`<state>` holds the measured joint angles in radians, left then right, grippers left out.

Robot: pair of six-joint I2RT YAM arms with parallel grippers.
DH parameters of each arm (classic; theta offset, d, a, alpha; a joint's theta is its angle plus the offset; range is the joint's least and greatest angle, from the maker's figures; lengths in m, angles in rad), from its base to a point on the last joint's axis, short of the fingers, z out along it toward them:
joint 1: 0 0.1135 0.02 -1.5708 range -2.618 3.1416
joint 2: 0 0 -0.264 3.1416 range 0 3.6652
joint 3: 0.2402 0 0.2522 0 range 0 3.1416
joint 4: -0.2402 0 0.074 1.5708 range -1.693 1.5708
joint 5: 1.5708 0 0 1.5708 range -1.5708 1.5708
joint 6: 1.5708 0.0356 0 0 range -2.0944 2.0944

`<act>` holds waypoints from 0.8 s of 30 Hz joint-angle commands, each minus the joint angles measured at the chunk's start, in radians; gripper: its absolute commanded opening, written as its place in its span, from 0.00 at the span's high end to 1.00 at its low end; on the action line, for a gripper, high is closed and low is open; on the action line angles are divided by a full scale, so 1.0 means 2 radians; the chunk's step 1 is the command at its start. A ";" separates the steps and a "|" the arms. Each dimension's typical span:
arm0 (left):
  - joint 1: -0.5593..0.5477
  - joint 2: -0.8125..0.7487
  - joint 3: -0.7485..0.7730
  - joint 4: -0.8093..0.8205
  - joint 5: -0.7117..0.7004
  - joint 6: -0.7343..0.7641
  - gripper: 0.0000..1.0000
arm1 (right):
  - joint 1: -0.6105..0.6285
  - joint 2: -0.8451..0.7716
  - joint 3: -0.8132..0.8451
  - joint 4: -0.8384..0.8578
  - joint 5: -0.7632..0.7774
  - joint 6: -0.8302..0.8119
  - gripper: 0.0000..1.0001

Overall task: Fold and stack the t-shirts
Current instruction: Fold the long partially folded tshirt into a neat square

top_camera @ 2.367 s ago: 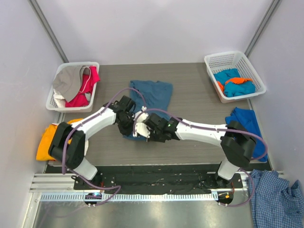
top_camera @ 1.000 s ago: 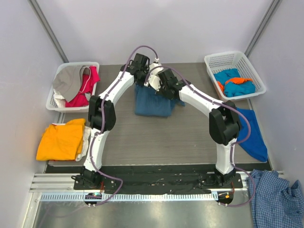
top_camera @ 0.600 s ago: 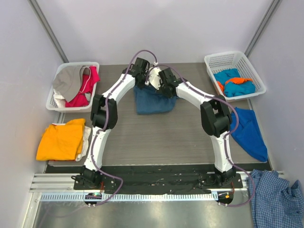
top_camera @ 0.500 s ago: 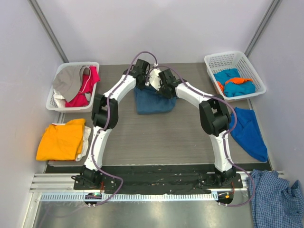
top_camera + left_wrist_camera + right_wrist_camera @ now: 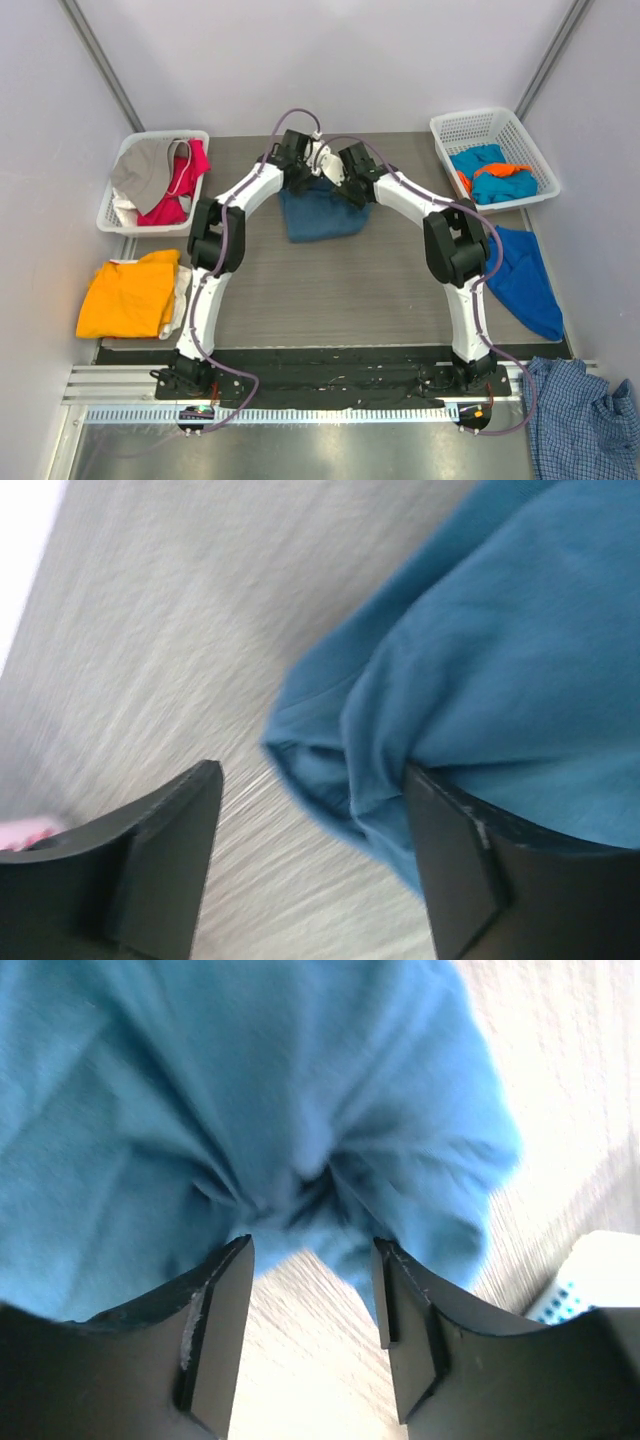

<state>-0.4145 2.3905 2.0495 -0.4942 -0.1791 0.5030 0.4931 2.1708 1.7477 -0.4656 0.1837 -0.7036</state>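
Observation:
A dark teal-blue t-shirt (image 5: 322, 213) lies folded in a rough square at the far middle of the table. Both arms reach over its far edge. My left gripper (image 5: 302, 176) is open; in the left wrist view (image 5: 312, 830) its jaws straddle a bunched corner of the shirt (image 5: 470, 670) without pinching it. My right gripper (image 5: 346, 186) is open too; in the right wrist view (image 5: 312, 1310) bare table shows between its fingers, with puckered shirt cloth (image 5: 250, 1080) just beyond the tips. An orange t-shirt (image 5: 130, 292) lies at the left edge, a blue one (image 5: 522, 275) at the right.
A white basket (image 5: 112, 215) at the back left holds grey and red tees. Another basket (image 5: 450, 128) at the back right holds turquoise and orange ones. A checked shirt (image 5: 582, 418) hangs off the near right corner. Walls close in on three sides.
Both grippers were shut on the teal shirt's edge at the far side. They have opened and let it go, and the cloth still lies bunched beneath them.

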 commanded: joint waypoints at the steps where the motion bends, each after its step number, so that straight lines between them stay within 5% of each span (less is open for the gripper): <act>1: 0.006 -0.101 -0.011 0.048 -0.039 -0.040 0.20 | -0.002 -0.069 -0.010 0.010 0.032 0.019 0.40; 12: 0.000 -0.190 -0.028 -0.013 -0.015 -0.096 0.08 | -0.001 -0.155 -0.070 0.032 0.081 0.044 0.33; 17: 0.000 -0.220 -0.061 -0.040 0.003 -0.152 0.00 | -0.004 -0.171 -0.095 0.050 0.101 0.095 0.07; 24: 0.000 -0.266 -0.166 -0.011 0.007 -0.193 0.00 | -0.014 -0.196 -0.125 0.069 0.120 0.186 0.03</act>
<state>-0.4122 1.9228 1.7950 -0.5320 -0.1886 0.1974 0.4808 1.8610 1.5089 -0.3901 0.3740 -0.4732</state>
